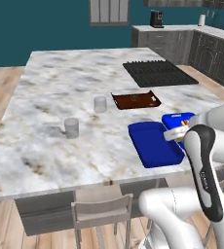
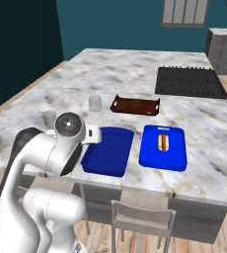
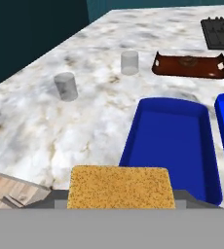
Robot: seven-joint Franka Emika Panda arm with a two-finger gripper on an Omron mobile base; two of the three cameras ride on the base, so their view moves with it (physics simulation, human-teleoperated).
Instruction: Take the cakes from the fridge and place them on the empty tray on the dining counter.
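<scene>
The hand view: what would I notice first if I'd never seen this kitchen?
The speckled yellow cake, huge at the bottom of the hand view, held in the tool. Just past it lies the empty blue tray on the marbled counter. To the tray's right in the right base view sits a second blue tray with a hot dog, and behind both a brown tray.
</scene>
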